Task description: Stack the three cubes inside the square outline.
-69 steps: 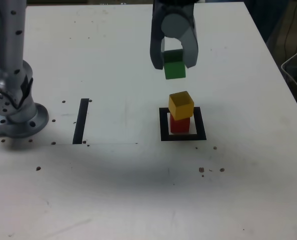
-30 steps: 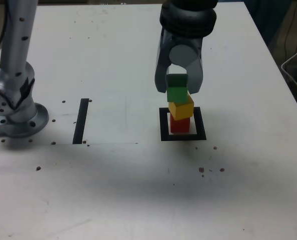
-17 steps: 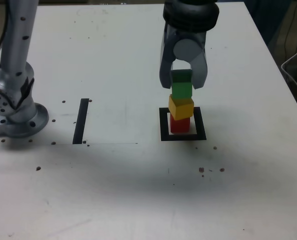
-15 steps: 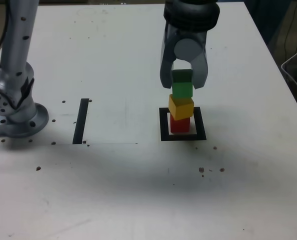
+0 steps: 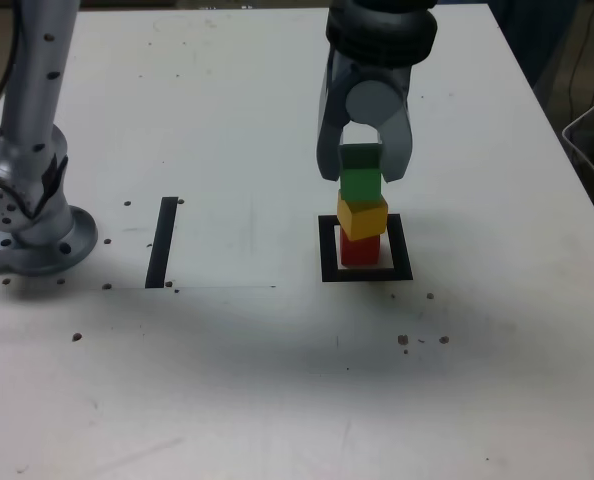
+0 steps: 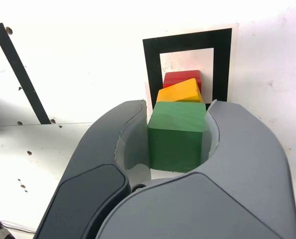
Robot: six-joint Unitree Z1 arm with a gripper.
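Exterior view: white table (image 5: pixel 227 120) bears black square outline (image 5: pixel 327 250).

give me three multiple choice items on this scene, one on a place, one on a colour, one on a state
1. Where does the red cube sit?
A. on the tape strip
B. inside the square outline
C. beside the arm's base

2. What colour is the cube directly on the red one?
A. yellow
B. blue
C. white

3. What is the gripper doing?
A. open, holding nothing
B. shut on the green cube
C. shut on the red cube

Answers:
1. B, the black frame surrounds it in both views.
2. A, the yellow cube lies between red and green.
3. B, the wrist view shows the fingers pressed on the green cube's two sides.
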